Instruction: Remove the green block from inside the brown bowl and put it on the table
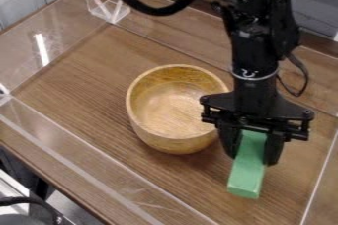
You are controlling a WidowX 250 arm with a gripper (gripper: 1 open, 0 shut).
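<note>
The black claw [256, 145] points almost straight down, its fingers clenched on the upper end of the flat, bright green rectangular block [248, 168]. The block hangs tilted below it, its lower end at the glossy brown wood-grain surface [93, 71] (contact unclear). The round, light tan wooden bowl [175, 108] sits just left of the claw.

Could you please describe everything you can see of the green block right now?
The green block is a flat, elongated bar of solid bright green with a smooth, plain surface. It is outside the brown bowl, just to the right of it in the picture. Its upper end is clamped between the black fingers of the gripper, which points nearly straight down, so the block hangs steeply, its lower end down at the table, toward the camera. Whether that end touches the wood cannot be told.
</note>
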